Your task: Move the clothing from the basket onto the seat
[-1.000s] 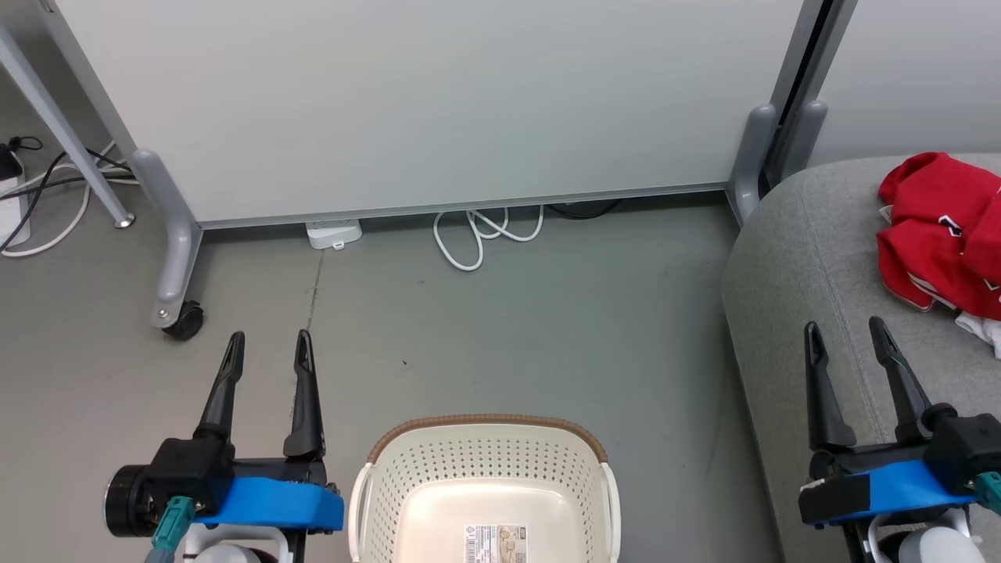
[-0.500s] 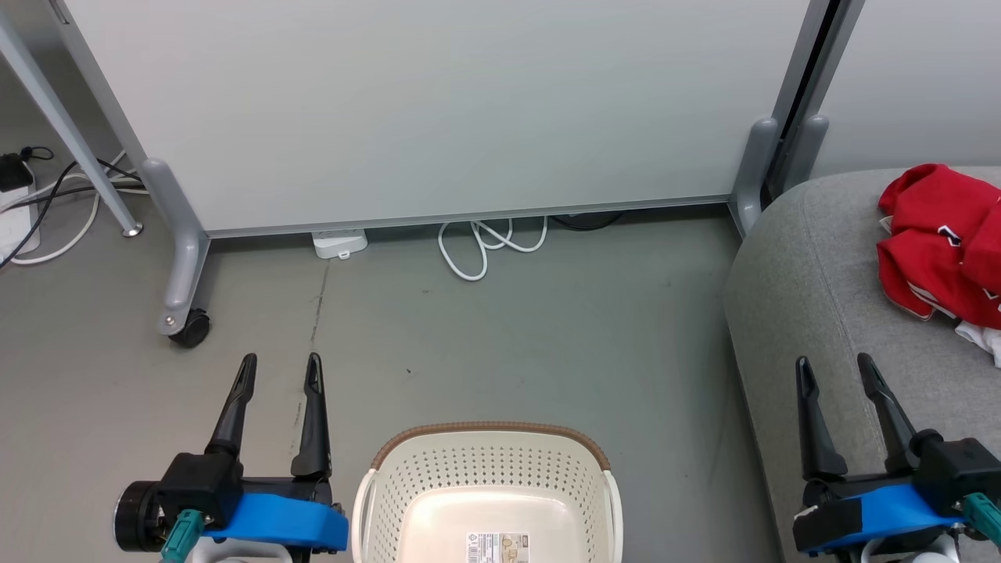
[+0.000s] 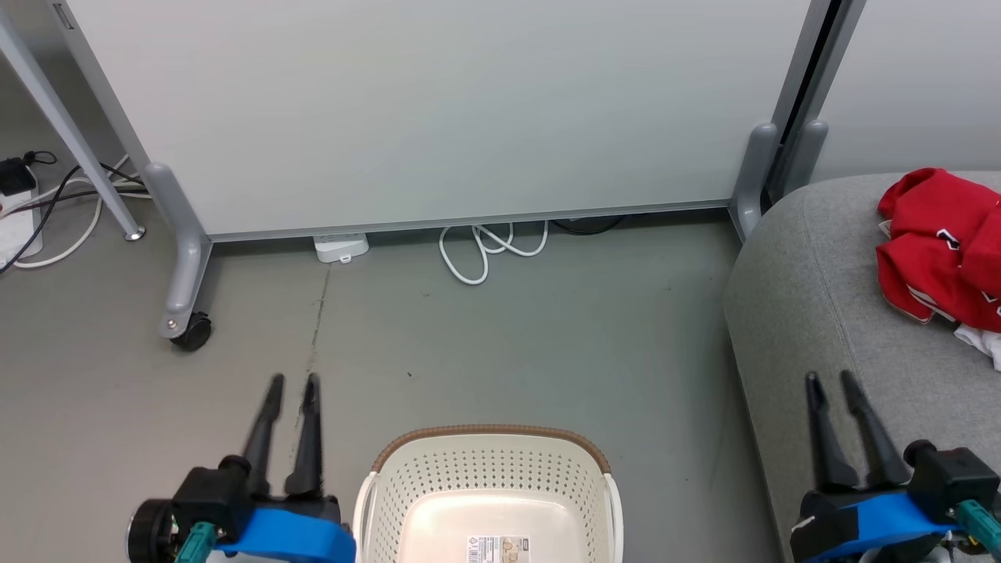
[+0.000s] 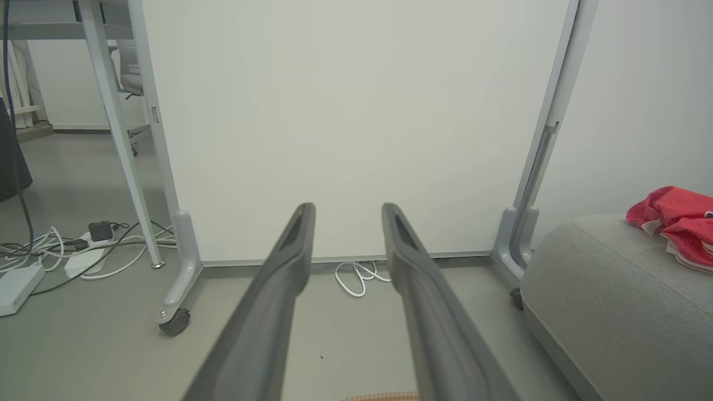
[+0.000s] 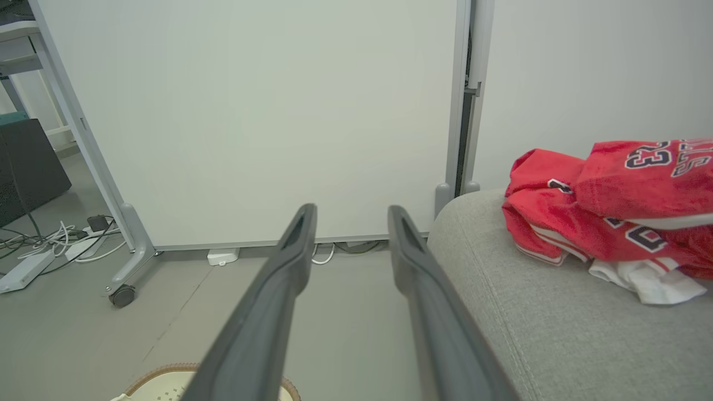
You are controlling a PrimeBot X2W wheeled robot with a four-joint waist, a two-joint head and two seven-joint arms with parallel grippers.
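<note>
"How do the jaws stand?"

"The left gripper [image 3: 293, 383], at the lower left of the head view and a little blurred, has its two dark fingers a narrow gap apart, with nothing between them. The right gripper [image 3: 830, 379], lower right, is likewise narrowly parted and empty, showing against the large light grey fabric seat [image 3: 798, 313]."

"And the basket?"

"The cream-white perforated plastic basket [image 3: 489, 434] with the brown rim sits bottom centre between the grippers, a sticker label [image 3: 496, 547] on its pale floor."

"The clothes?"

"The bright red basketball clothing [image 3: 934, 234] lies crumpled on the seat at the right edge, well apart from the right gripper. The right wrist view shows '23' on it. Behind it all stands a pale wheeled panel [image 3: 438, 109], with a white looped cable [image 3: 477, 250] at its foot."
</note>
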